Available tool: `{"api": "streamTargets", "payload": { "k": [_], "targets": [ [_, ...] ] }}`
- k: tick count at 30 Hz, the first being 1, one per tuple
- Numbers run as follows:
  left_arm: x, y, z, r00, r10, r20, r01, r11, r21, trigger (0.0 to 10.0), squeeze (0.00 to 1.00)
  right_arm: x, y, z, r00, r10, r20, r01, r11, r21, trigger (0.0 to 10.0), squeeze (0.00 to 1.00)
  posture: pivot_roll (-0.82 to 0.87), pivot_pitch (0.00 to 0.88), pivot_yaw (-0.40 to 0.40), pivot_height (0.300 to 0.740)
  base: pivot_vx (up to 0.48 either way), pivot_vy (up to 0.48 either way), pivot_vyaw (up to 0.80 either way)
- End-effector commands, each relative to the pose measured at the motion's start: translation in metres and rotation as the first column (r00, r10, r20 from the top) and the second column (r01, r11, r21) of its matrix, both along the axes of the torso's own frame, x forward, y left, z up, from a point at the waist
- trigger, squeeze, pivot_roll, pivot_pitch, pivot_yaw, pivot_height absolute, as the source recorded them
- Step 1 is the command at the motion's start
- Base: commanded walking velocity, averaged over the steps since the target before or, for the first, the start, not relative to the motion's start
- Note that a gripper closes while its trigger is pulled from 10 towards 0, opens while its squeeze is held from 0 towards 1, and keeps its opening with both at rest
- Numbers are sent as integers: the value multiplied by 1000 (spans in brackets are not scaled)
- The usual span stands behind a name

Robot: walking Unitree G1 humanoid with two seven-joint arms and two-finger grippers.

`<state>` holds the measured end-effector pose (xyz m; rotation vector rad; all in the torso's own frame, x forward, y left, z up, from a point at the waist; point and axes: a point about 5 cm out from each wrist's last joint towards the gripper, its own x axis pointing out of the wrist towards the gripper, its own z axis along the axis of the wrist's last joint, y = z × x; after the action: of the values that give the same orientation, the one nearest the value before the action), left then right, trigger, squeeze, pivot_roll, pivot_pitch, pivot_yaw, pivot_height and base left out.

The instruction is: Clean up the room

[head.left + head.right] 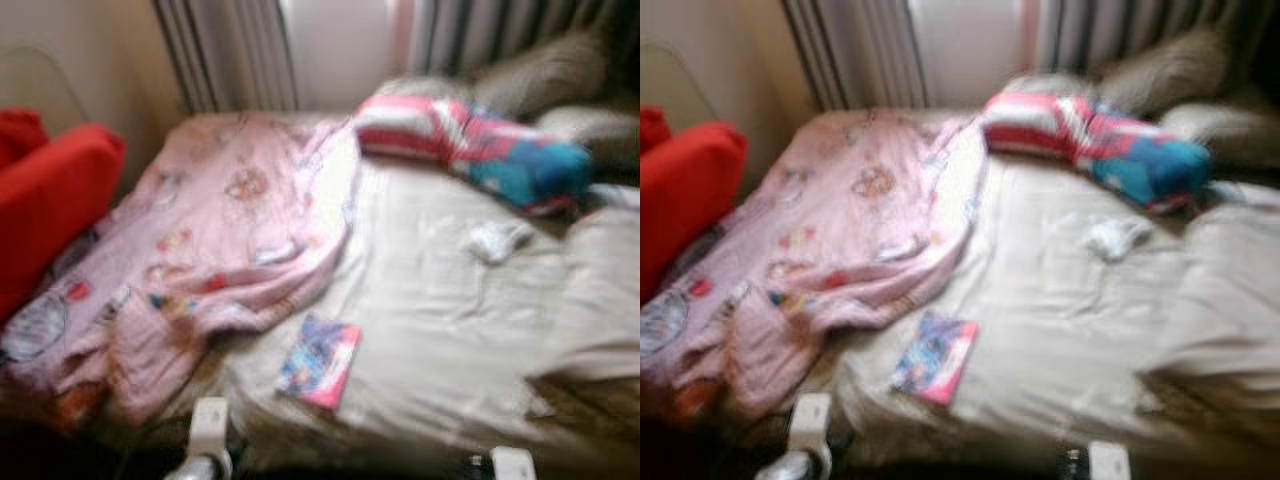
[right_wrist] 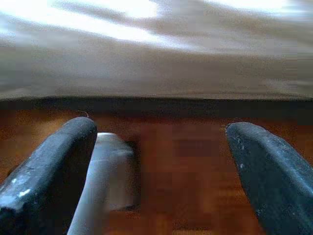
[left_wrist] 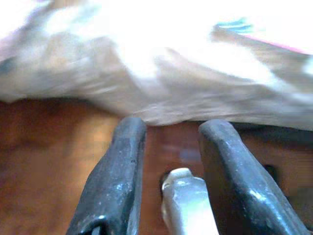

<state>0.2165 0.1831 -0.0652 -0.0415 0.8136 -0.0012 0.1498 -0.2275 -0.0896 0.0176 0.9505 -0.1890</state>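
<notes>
Book (image 1: 319, 362) near bed (image 1: 450, 330) front edge; blanket (image 1: 220, 240) overhanging left.

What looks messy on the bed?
The pink blanket lies crumpled over the left side, sliding off the edge. A colourful book sits loose near the front of the beige sheet, and a small white crumpled thing lies further back, too blurred to identify.

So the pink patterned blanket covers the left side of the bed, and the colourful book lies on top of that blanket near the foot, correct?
Not quite. The pink patterned blanket does cover the left side of the bed, but the colourful book lies on the bare beige sheet beside the blanket's edge, near the foot. The left eye view shows it.
</notes>
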Motion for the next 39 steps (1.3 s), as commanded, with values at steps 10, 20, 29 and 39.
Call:
{"api": "streamTargets", "payload": {
  "k": [10, 20, 29, 39],
  "targets": [
    [-6, 11, -3, 999, 26, -22, -25, 999, 21, 10000, 0, 7, 8, 1, 1000, -6, 25, 5, 1000, 24, 10000, 0, -48, 25, 61, 704, 0, -385, -236],
    [-9, 13, -3, 999, 24, -27, -23, 999, 26, 10000, 0, 12, 17, 1, 1000, -2, 31, 1, 1000, 30, 10000, 0, -48, 33, 63, 704, 0, -378, 0],
    [-9, 13, -4, 999, 26, -27, -25, 999, 24, 10000, 0, 15, 21, 2, 999, -9, 34, 8, 1000, 26, 10000, 0, -52, 44, 58, 704, 0, -368, 0],
    [-10, 12, -4, 999, 22, -30, -21, 1000, 22, 10000, 0, 14, 19, 2, 999, -5, 33, 5, 1000, 22, 10000, 0, -53, 52, 56, 704, 0, -132, 0]
  ]
}}
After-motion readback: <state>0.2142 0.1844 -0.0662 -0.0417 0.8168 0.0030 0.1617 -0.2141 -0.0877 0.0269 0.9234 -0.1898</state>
